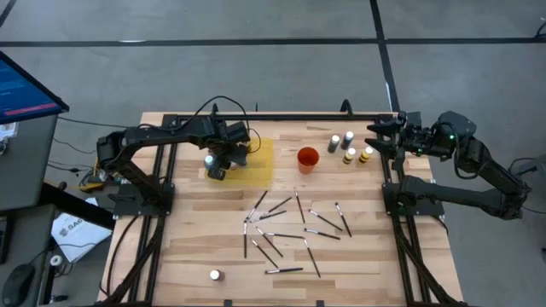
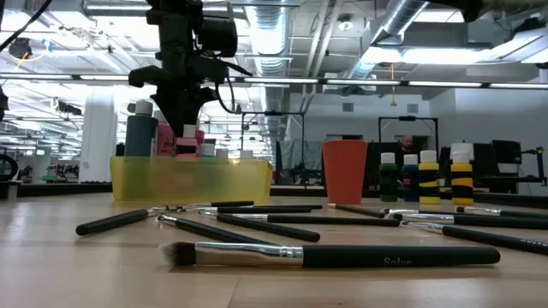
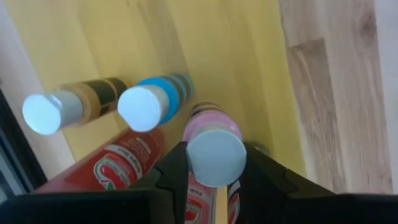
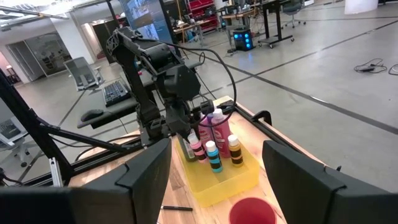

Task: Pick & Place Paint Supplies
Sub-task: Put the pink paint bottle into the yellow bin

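My left gripper (image 3: 216,167) hangs over the yellow tray (image 1: 259,159) at the far left, shut on a pink paint bottle (image 3: 210,129) with a pale cap. Beside it in the tray stand a blue bottle (image 3: 149,102), a brown one (image 3: 81,102) and larger red-pink bottles (image 4: 217,127). Several more bottles (image 1: 348,147) stand at the far right past the orange-red cup (image 1: 308,159). One bottle (image 1: 215,275) stands alone near the front. Dark brushes (image 1: 286,226) lie scattered mid-table. My right gripper (image 1: 381,136) waits open, raised at the far right edge. My left gripper pinches the pink bottle's upper part (image 3: 191,133), at and just under its pale cap, between its two fingers (image 3: 174,171). The fingers come from above, pointing down. The bottle is upright inside the tray; I cannot tell whether its foot stands on the tray floor.
The tray's low walls (image 2: 193,178) ring the bottles under my left gripper. The cup stands just right of the tray. A large brush (image 2: 334,254) lies near the front edge. Bare wood lies at the table's left and front right.
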Tool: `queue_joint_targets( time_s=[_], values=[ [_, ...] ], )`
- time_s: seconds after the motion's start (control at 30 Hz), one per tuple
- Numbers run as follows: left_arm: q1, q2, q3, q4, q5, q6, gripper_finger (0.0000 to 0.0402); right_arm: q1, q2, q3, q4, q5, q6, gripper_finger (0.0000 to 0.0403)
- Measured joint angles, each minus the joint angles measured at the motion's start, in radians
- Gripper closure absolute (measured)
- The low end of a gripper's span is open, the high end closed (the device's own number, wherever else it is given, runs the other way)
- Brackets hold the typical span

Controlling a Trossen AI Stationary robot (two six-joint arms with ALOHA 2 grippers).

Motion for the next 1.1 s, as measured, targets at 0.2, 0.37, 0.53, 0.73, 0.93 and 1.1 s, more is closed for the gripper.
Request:
queue_joint_targets(
  time_s=[0.2,0.37,0.53,0.73,0.93,1.1],
  values=[
    [0.0,0.004,0.0,0.008,0.008,0.001,0.0299,0.0,0.0,0.0,0.0,0.0,-0.003,0.0155],
    [0.005,0.004,0.0,0.01,0.006,0.002,0.0299,0.0,0.0,0.0,0.0,0.0,-0.011,0.0155],
    [0.005,0.029,0.0,0.016,0.009,0.004,0.0299,0.0,0.0,0.0,0.0,0.0,-0.011,0.0155],
    [0.005,0.07,0.0,0.034,0.009,0.001,0.0299,0.0,0.0,0.0,0.0,0.0,-0.011,0.0155],
    [0.005,0.094,0.0,0.034,0.005,0.002,0.0299,0.0,0.0,0.0,-0.001,0.0,-0.01,0.0155],
    [0.005,0.092,0.0,0.044,-0.002,0.001,0.0285,0.0,0.0,0.0,-0.001,0.0,-0.011,0.0155]
  ],
)
